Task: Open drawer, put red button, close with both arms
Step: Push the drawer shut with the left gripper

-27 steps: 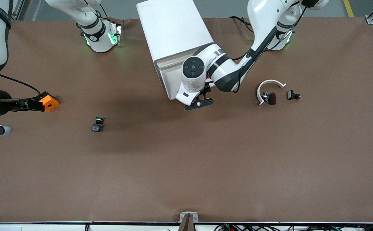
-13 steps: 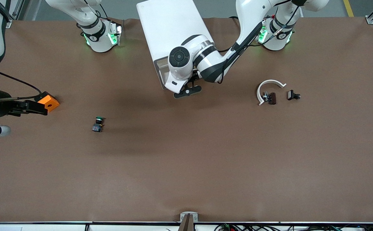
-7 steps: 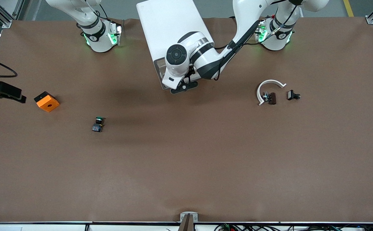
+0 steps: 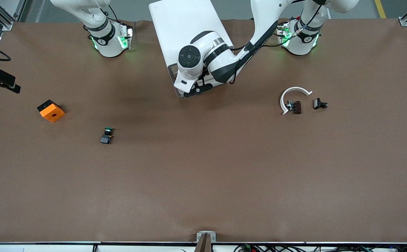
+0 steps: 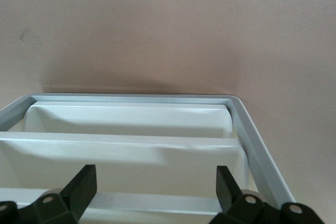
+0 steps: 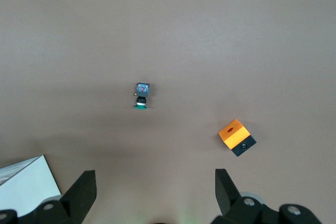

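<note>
The white drawer cabinet [image 4: 186,31] stands between the two arm bases. Its drawer [image 4: 173,75] sticks out only a little, and the grey rim [image 5: 252,129] and white inside show in the left wrist view. My left gripper [image 4: 198,88] is at the drawer's front, over its edge, open [image 5: 156,192] and holding nothing. My right gripper [image 6: 156,192] is open and empty, up in the air over the right arm's end of the table. The red button is out of view.
A green-capped button [image 4: 107,134] lies on the brown table, with an orange cube [image 4: 50,110] toward the right arm's end. Toward the left arm's end lie a white arc piece [image 4: 294,91] and a small black clip [image 4: 319,104].
My left gripper has moved toward the cabinet and the drawer has slid in with it. My right gripper has drawn away from the orange cube, toward the table's end.
</note>
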